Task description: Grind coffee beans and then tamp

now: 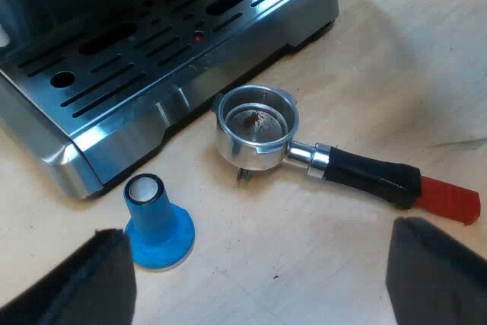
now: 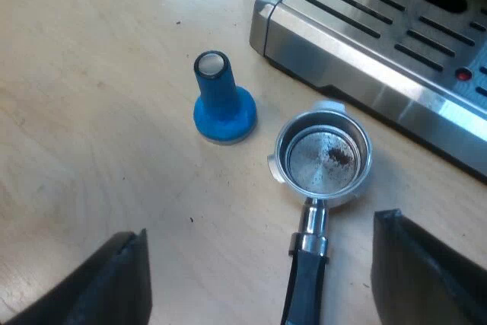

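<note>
A round metal filter holder with a black, red-tipped handle is laid loose on the wooden table, just beside the front of the steel espresso machine — dark specks, possibly grounds, are noted in its basket. A blue flared tamper is stood upright near it. The left gripper and the right gripper are held wide open, nothing gripped.

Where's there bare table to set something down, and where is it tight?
Bare table lies on the blue tamper's side away from the espresso machine, and along the holder's red-tipped handle. It is crowded where tamper, holder and machine front meet.
</note>
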{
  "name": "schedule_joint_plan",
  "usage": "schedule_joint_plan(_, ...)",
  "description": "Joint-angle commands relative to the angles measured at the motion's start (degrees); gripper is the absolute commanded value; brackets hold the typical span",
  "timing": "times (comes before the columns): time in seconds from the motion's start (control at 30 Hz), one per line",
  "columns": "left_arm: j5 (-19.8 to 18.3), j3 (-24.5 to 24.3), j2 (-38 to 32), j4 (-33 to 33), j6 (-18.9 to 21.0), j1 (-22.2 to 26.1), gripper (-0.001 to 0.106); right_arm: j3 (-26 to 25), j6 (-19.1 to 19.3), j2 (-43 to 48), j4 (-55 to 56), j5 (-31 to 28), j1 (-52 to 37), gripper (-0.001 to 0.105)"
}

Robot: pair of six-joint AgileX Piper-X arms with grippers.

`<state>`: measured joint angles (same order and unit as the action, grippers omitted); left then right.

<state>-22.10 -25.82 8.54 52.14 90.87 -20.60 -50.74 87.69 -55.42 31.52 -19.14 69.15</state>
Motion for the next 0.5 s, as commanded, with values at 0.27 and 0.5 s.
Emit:
schedule_joint_plan(0.27, 4.4, -0.3, -0.2, -1.3, 0.6, -0.2, 0.070, -0.4, 1.0, 0.2, -2.3, 0.1, -0.2, 0.063)
schedule_joint_plan(0.5, 4.4, 0.8, 1.2, -4.1, 0.6, -0.2, 0.070, -0.4, 1.0, 0.2, -4.2, 0.1, -0.2, 0.063)
